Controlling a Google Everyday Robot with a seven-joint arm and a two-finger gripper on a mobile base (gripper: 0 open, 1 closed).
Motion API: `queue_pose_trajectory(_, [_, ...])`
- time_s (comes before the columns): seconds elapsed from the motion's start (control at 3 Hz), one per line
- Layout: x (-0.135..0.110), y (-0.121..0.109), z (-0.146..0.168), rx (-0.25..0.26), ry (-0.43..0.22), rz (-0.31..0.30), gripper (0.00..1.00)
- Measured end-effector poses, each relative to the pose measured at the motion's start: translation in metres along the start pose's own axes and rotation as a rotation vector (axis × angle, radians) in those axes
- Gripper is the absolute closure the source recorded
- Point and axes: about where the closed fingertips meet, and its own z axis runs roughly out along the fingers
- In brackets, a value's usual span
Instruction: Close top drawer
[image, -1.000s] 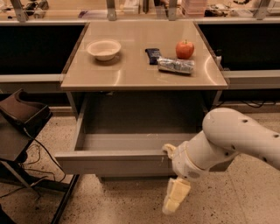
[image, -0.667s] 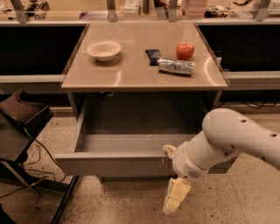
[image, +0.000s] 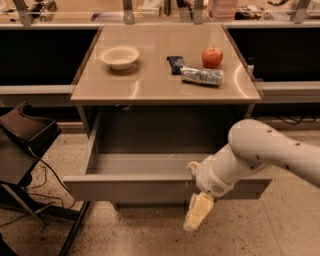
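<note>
**Camera view: entries**

1. Top drawer (image: 135, 187): grey metal. It stood pulled well out from under the table (image: 150, 92), at the table's 6 o'clock, and its flat front ran across the lower middle of the frame. Not yet closed.
2. Gripper (image: 198, 212): pale yellow, at 5 o'clock from frame centre. Its fingers spanned the drawer front, one near the top edge and one below, right of centre, and pointed down toward the floor. It was open, and nothing was seen in its hold.
3. Arm (image: 265, 150): white. It entered from 3 o'clock, and its wrist overlapped the drawer front.
4. Tabletop contents: bowl (image: 119, 56) at 10 o'clock, apple (image: 212, 57) at 2 o'clock, foil packet (image: 202, 76) just below the apple, and a dark bar (image: 175, 64) beside the packet.

**Hazards, as judged**

- One of the gripper's fingers sat lower than the front, so it might have slid underneath and missed the drawer.
- Contact fell right of centre, so the wide drawer could have skewed and jammed on its runners.
- A hard shove could have jolted the table and set the apple rolling.
</note>
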Motion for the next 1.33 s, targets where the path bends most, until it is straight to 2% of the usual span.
queue_pose_trajectory(0.33, [-0.001, 0.0, -0.002, 0.0, 0.0, 0.0, 0.0])
queue_pose_trajectory(0.67, [-0.01, 0.008, -0.025, 0.048, -0.004, -0.016, 0.0])
queue_pose_trajectory(1.0, [-0.015, 0.022, -0.058, 0.117, -0.002, 0.001, 0.0])
queue_pose_trajectory(1.33, [0.003, 0.053, -0.092, 0.149, 0.071, 0.072, 0.0])
